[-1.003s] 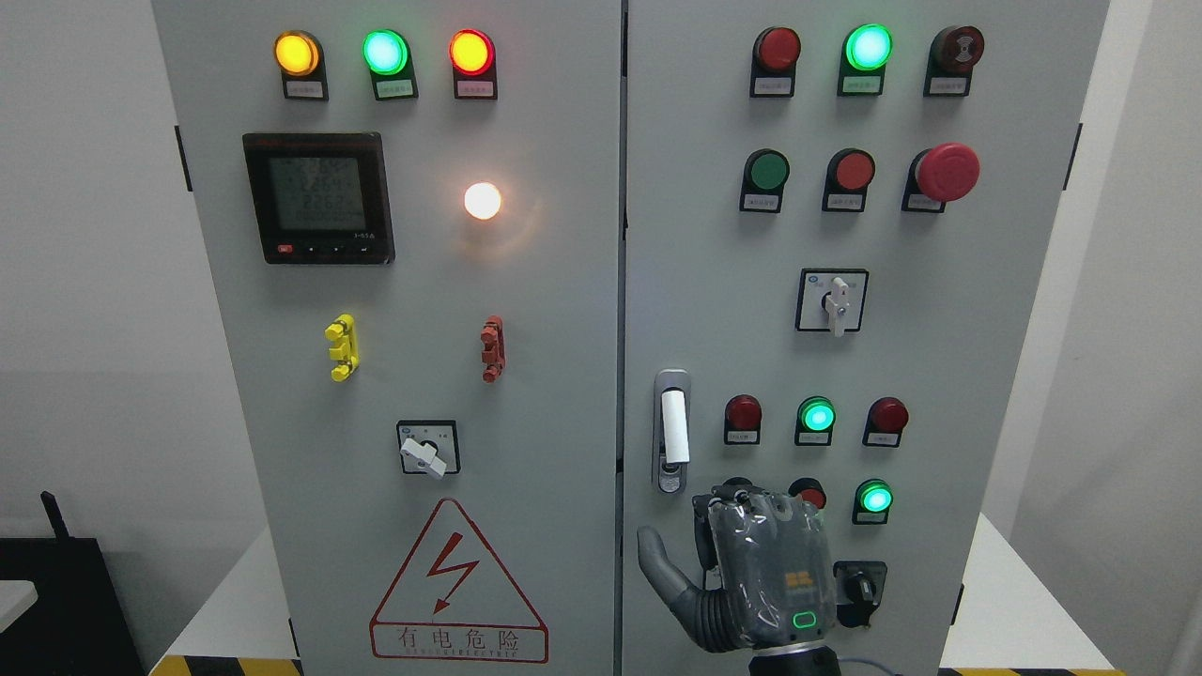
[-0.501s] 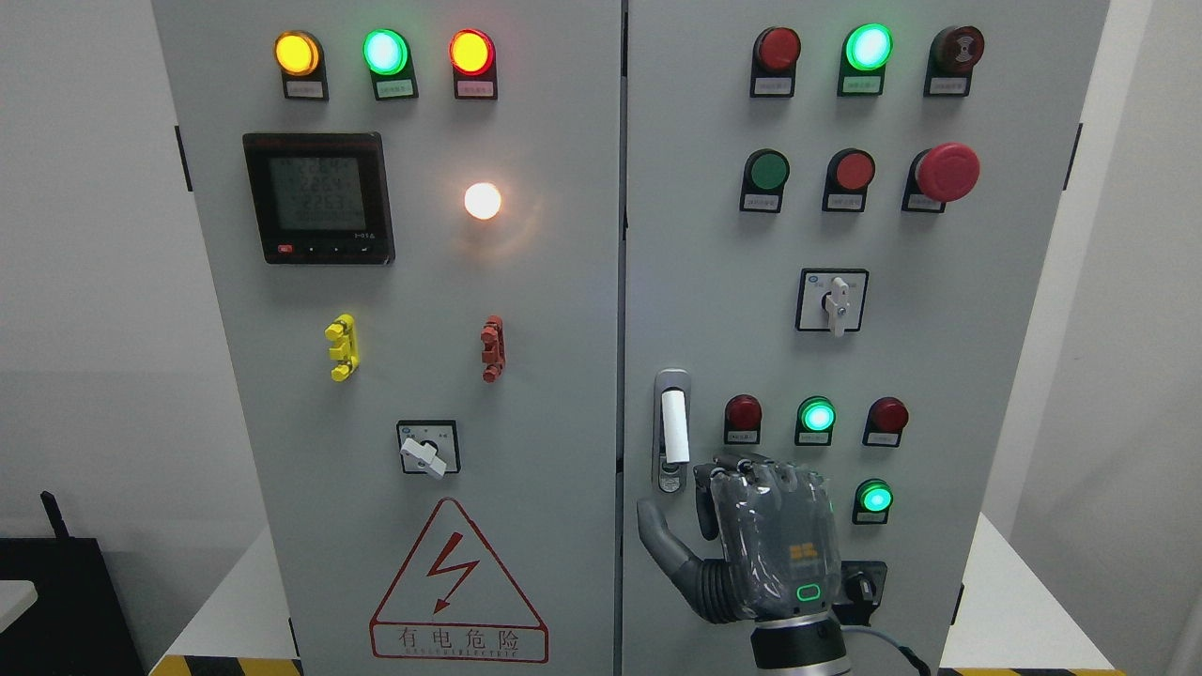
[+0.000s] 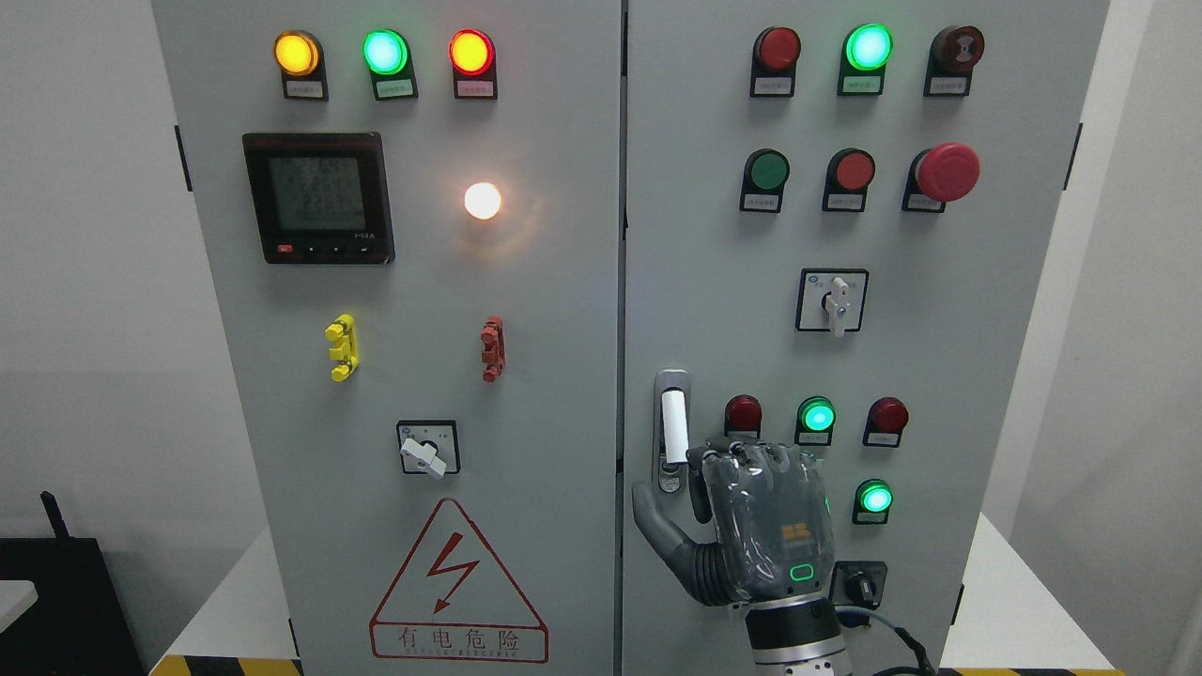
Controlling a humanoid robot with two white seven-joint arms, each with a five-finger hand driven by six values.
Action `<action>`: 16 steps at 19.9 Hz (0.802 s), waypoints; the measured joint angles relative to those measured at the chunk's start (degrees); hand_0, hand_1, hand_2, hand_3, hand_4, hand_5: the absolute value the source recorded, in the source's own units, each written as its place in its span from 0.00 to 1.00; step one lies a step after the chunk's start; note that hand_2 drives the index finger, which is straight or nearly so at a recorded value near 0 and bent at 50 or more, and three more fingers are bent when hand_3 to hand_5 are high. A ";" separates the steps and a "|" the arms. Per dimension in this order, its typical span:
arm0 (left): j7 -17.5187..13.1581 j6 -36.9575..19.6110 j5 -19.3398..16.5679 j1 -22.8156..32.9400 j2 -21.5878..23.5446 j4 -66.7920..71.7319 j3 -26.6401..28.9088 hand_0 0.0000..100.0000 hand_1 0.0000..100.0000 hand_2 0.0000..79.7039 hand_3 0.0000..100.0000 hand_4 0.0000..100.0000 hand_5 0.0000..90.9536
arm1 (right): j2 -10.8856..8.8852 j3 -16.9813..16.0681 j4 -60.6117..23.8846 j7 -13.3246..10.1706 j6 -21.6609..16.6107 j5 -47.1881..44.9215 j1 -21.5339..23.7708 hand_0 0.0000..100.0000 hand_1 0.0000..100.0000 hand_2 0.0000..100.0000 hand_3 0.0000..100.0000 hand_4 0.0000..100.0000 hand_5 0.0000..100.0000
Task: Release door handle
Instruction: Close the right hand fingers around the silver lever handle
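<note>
The door handle, a white upright lever in a grey recessed plate, sits on the right door of the grey cabinet, just right of the seam between the two doors and at about lower-middle height. To the handle's right I see a row of three round lamps, the middle one a lit green lamp; higher up are a white rotary switch and a red mushroom button. To the handle's left, on the left door, are a second rotary switch, a yellow clip, a red clip, a dark meter display and a red lightning warning triangle. The cabinet stands on a white bench edged with yellow-and-black tape, against pale walls.

My right hand is raised just below and right of the handle, its back toward the camera. The fingers are curled forward at the knuckles, their tips hidden, level with the handle's lower end and just beside it; I cannot tell whether they touch the door. The thumb is spread out to the left, below the handle plate. Nothing is gripped. The forearm rises from the bottom edge, right of the middle.
</note>
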 measured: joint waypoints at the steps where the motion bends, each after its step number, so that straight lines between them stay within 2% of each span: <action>1: 0.00 0.00 0.00 0.00 0.00 0.00 0.00 0.12 0.39 0.00 0.00 0.00 0.00 | 0.02 0.01 0.15 0.04 0.00 0.03 -0.08 0.33 0.48 1.00 1.00 1.00 1.00; 9: 0.00 0.00 0.00 0.00 0.00 0.00 0.00 0.12 0.39 0.00 0.00 0.00 0.00 | 0.08 0.02 1.06 0.23 0.22 0.20 -1.05 0.34 0.50 1.00 1.00 1.00 1.00; 16: 0.00 0.00 0.00 0.00 0.00 0.00 0.00 0.12 0.39 0.00 0.00 0.00 0.00 | 0.12 -0.10 1.58 0.24 0.58 0.28 -1.47 0.37 0.47 1.00 1.00 1.00 0.99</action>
